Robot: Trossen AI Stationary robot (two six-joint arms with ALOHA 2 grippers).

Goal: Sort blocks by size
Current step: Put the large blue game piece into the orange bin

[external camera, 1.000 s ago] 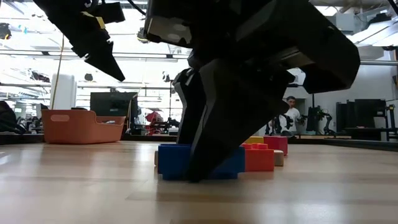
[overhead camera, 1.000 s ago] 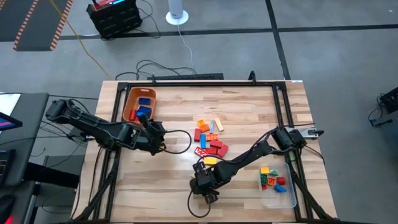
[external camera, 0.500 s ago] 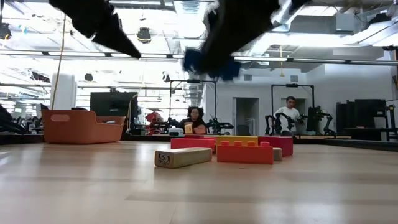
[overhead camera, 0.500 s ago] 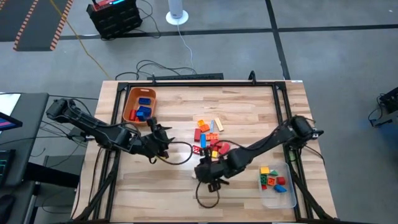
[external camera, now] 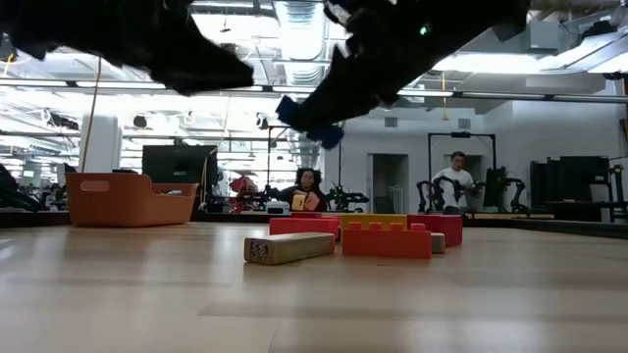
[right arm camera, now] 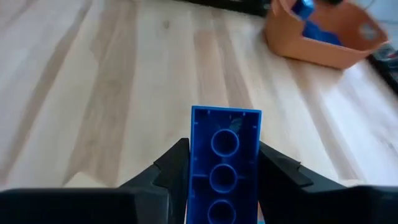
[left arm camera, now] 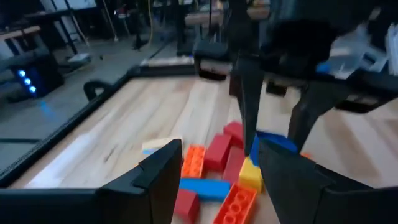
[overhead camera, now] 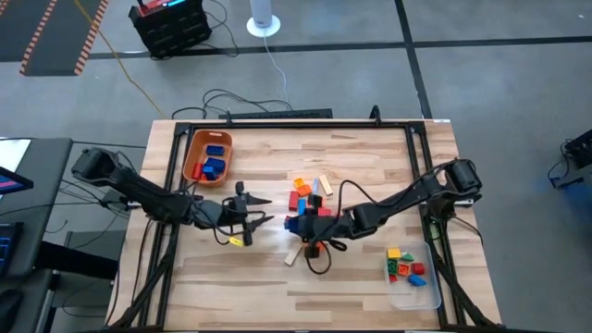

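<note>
My right gripper (overhead camera: 298, 226) hangs over the table's middle, shut on a long blue block (right arm camera: 225, 155), which also shows as the blue block (external camera: 309, 116) high in the low view. Just behind it, loose red, orange, blue, yellow and tan blocks (overhead camera: 310, 192) lie flat on the wood. A tan block (overhead camera: 294, 256) lies alone nearer the front edge. My left gripper (overhead camera: 262, 211) stands open and empty to the left of the pile, pointing at it roughly level. In the left wrist view my left gripper (left arm camera: 217, 149) faces the blocks and the right gripper. My right gripper pinches the blue block by its two long sides (right arm camera: 198, 168) between the two fingers (right arm camera: 171, 165). The fingers run along the block, slanting down toward the table's left. The block juts out past the fingertips, its hollow underside facing the wrist camera, lifted clear of the table.
An orange bin (overhead camera: 192, 148) with blue and red blocks stands at the far left. A clear tray (overhead camera: 431, 289) with small blocks sits at the near right. A black frame rail (overhead camera: 296, 125) borders the table. People (external camera: 457, 176) show in the room beyond.
My right gripper has risen from near the front edge and gone toward the far edge, taking the blue block off the table and clear of it. My left gripper has swung toward the table's right, toward the pile, and tipped up to about level.
</note>
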